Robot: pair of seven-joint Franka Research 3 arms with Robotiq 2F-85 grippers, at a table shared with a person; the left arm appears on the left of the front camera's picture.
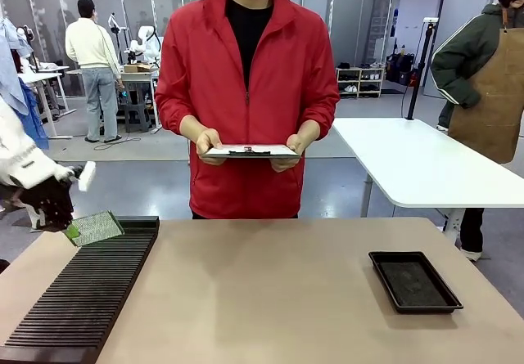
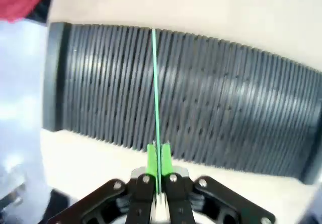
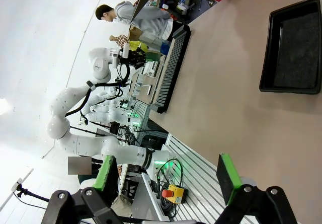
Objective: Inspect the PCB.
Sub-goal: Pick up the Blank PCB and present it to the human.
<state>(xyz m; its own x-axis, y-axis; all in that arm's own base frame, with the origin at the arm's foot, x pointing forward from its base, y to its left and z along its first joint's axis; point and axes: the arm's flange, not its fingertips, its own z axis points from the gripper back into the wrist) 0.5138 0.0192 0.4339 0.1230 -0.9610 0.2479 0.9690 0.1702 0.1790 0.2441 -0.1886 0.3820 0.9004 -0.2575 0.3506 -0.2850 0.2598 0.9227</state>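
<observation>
The slotted black rack [image 1: 82, 290] lay near left on the desk [image 1: 262, 298]. Over its far end, the left jaws were clamped on the PCB [image 1: 96, 227], its long axis left-right, pointing right. The right jaws gaped empty. Beyond, a person [image 1: 246, 78] held a clipboard [image 1: 250, 150].

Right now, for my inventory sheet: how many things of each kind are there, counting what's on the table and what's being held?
PCB: 1
Slotted black rack: 1
Black tray: 1
Clipboard: 1
Total: 4

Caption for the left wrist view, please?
Left hand shut on the PCB, held edge-on over the black slotted rack.
</observation>
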